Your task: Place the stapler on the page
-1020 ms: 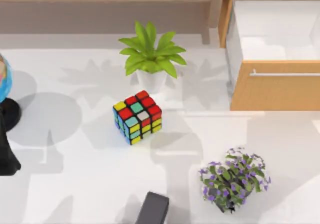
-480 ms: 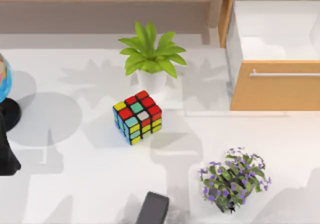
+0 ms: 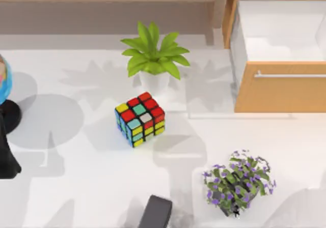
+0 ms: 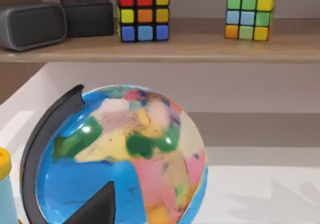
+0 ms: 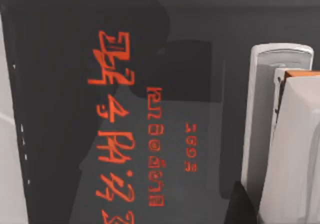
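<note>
In the right wrist view the page (image 5: 125,134) is a dark sheet with red characters, lying flat below the camera. The stapler (image 5: 290,149) is white and grey with an orange bit near its head. It hangs over the page and throws a darker shadow onto the sheet beside it. My right gripper (image 5: 270,209) is shut on the stapler, with one dark fingertip (image 5: 242,204) pressed against its side. My left arm (image 3: 5,157) is parked at the table's left edge beside the globe (image 3: 2,80).
A colour cube (image 3: 140,118) sits mid-table with a potted plant (image 3: 154,60) behind it. Purple flowers (image 3: 238,182) stand front right, a dark grey block (image 3: 155,212) at the front edge. An open wooden drawer (image 3: 280,85) juts out back right.
A soft shadow at the table's front right corner has grown and shifted. The cube, plant, flowers and left arm have stayed where they were.
</note>
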Tool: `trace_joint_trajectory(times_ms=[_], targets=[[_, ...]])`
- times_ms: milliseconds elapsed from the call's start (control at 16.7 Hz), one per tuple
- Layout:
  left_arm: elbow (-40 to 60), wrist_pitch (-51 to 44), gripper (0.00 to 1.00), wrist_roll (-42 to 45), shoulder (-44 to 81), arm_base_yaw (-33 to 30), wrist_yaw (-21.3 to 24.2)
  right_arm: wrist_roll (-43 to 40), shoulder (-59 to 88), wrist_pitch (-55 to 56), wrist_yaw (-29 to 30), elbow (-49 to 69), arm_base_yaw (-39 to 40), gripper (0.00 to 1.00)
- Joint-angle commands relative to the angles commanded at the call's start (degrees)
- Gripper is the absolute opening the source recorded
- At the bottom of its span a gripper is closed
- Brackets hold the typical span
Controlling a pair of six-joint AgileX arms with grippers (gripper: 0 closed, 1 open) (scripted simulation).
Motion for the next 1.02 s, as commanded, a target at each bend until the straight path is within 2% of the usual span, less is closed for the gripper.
trace_joint_trajectory(times_ms=[420,1020], targets=[[0.00,0.00,1.00,0.00,0.00,0.00,0.00,0.16,1.29,3.55,0.02,-2.17,0.06,0.00],[0.00,0.00,1.00,0.00,0.00,0.00,0.00,0.16,1.29,3.55,0.02,-2.17,0.06,0.75]])
